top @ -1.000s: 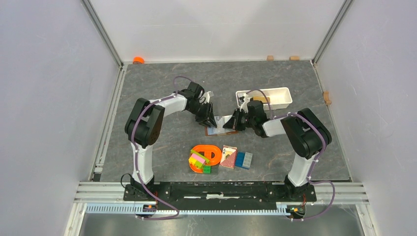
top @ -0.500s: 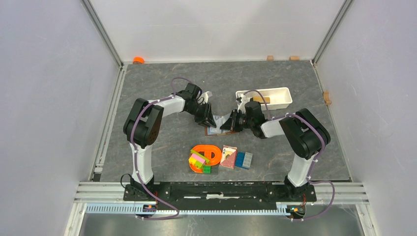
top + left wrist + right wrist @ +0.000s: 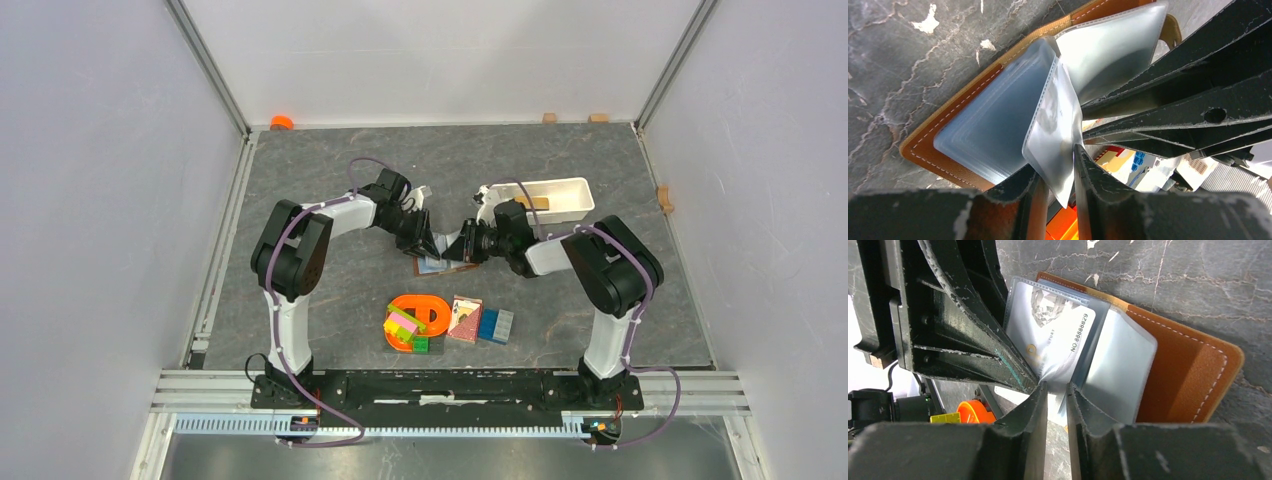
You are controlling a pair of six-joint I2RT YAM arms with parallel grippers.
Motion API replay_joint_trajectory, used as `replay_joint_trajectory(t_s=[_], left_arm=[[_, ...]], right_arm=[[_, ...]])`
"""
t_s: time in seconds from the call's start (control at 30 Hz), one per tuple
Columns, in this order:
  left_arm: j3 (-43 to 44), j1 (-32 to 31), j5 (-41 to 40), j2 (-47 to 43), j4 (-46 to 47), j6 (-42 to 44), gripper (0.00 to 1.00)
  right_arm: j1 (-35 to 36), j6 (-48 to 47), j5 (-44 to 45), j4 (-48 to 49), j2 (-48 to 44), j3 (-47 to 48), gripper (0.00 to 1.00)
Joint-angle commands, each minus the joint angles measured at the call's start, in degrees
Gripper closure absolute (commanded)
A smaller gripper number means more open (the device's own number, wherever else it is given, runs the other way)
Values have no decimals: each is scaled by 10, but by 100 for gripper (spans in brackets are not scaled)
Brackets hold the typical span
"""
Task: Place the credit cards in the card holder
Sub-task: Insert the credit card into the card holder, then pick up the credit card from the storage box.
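Two-armed work at frame centre over card holder [image 3: 445, 266], open on surface [image 3: 330, 180], mostly covered from above. Pinches clear sleeve [image 3: 1053, 120] with left end effector [image 3: 1054, 162]. Straddles edge of sleeved credit card [image 3: 1058, 340] with right end effector [image 3: 1056, 387], narrowly parted; cannot tell whether gripping.

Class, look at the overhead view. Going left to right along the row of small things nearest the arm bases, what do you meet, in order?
orange ring-shaped toy → red playing-card pack → blue blocks. The bright small blocks overlap the orange toy, so they are left out.
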Motion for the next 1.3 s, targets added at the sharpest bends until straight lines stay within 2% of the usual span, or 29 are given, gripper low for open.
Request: replay_joint_trajectory(t_s=[0.0, 0.23, 0.57, 0.93, 1.27], left_arm=[[2, -4, -23, 3, -5, 27, 69], [11, -4, -33, -1, -18, 24, 71], [21, -11, -22, -18, 20, -24, 59], [92, -87, -68, 6, 29, -51, 51], [96, -117, -89, 23, 28, -46, 47]], right_arm=[[10, -37, -33, 28, -26, 22, 72], [8, -99, 68, -92, -104, 15, 57], [-15, -138, 206, -188, -248, -36, 41], [-83, -199, 239, -266, -343, -45, 27], [-101, -210, 230, -270, -347, -42, 25]])
